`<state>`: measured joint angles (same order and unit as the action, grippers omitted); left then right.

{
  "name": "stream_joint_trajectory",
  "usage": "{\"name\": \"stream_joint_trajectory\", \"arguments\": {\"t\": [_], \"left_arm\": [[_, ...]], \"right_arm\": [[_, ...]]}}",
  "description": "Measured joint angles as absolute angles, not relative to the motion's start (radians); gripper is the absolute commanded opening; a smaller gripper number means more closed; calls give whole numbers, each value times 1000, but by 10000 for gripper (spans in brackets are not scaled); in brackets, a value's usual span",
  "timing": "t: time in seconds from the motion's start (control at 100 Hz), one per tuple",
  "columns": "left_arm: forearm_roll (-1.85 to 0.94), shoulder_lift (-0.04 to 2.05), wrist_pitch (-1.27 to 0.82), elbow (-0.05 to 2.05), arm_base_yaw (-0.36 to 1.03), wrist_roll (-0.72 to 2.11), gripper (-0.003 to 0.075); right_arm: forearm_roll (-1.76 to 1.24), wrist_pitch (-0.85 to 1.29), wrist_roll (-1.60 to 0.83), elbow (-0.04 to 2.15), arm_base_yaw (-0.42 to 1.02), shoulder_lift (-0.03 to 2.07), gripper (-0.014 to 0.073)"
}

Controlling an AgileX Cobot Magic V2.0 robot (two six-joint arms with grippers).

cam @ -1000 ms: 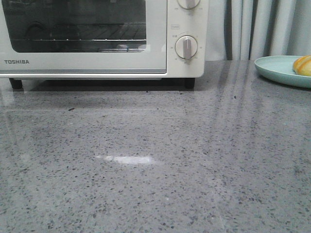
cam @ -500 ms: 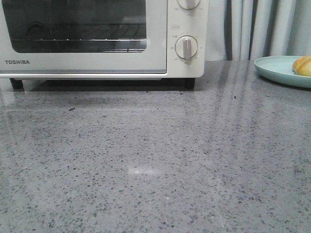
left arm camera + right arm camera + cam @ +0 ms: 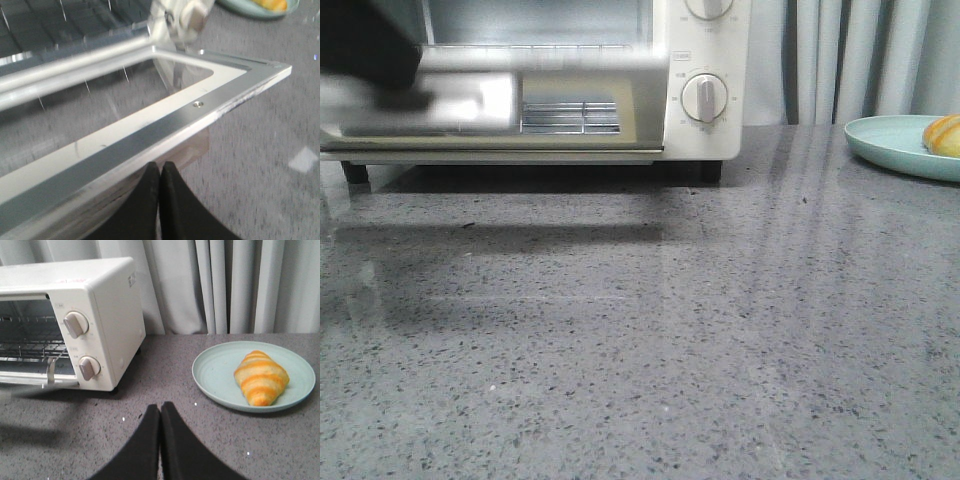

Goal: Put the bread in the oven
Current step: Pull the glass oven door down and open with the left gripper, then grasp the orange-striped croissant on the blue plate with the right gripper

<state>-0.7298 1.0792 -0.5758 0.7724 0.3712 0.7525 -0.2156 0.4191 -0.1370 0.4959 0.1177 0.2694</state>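
Note:
The bread, a golden-orange striped croissant, lies on a pale teal plate; in the front view only its edge shows, at the far right. The white oven stands at the back left. Its glass door is blurred and part-way down, and the wire rack shows inside. My left gripper is shut, its tips against the edge of the door. My right gripper is shut and empty above the counter, between the oven and the plate.
The grey speckled counter stretches in front of the oven. My left arm shows as a dark shape in front of the oven's upper left. Grey curtains hang behind. The plate sits at the counter's far right.
The oven door was closed and has swung outward and down, blurred with motion. My left arm has come into the front view at the upper left. The bread and plate have not moved.

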Motion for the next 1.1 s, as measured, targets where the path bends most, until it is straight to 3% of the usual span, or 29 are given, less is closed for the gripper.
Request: {"name": "stream_joint_trajectory", "arguments": {"t": [0.32, 0.5, 0.57, 0.71, 0.77, 1.1], "left_arm": [[-730, 1049, -574, 649, 371, 752, -22], [-761, 965, -583, 649, 371, 750, -22], [-764, 901, -599, 649, 371, 750, -22], [-766, 745, -637, 649, 371, 750, -22], [-766, 673, -645, 649, 371, 750, -22], [-738, 424, -671, 649, 371, 750, -22]], "right_arm": [[-223, 392, -139, 496, 118, 272, -48], [-272, 427, -139, 551, 118, 388, -37], [-277, 452, -139, 612, 118, 487, 29], [-279, 499, -139, 780, 113, 732, 337], [-269, 518, -139, 860, 106, 845, 411], [-223, 548, -139, 1089, -97, 1313, 359]]}}
